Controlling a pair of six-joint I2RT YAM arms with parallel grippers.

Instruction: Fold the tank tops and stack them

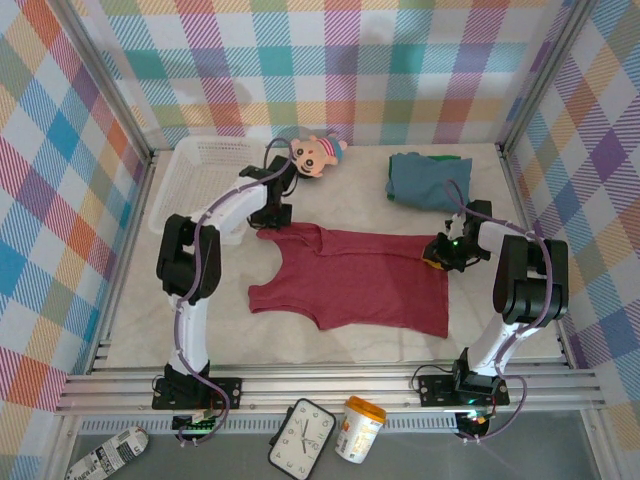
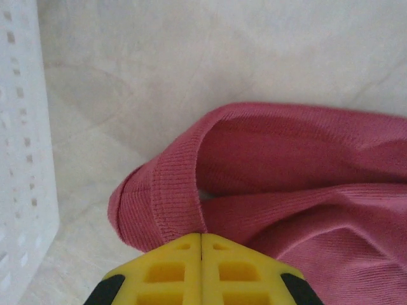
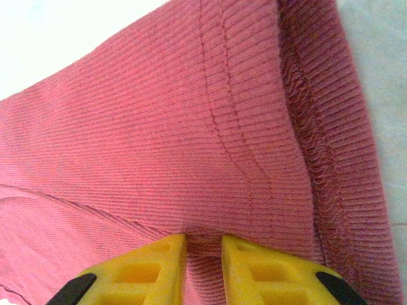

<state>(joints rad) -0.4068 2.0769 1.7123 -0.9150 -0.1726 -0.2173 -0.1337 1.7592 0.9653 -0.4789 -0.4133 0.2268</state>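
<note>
I am pressing the two yellow fingers of my left gripper (image 2: 201,244) flush together, with no gap showing along the seam between them. At the fingertips I am pinching the ribbed strap band (image 2: 170,190) of the dark red tank top (image 2: 299,165). The band is rising from the tips and curling over into a loop on the left. The rest of the top is lying in soft folds to the right on the pale table (image 2: 191,57). The white mesh basket (image 2: 19,159) is standing along the left edge, apart from the cloth.
</note>
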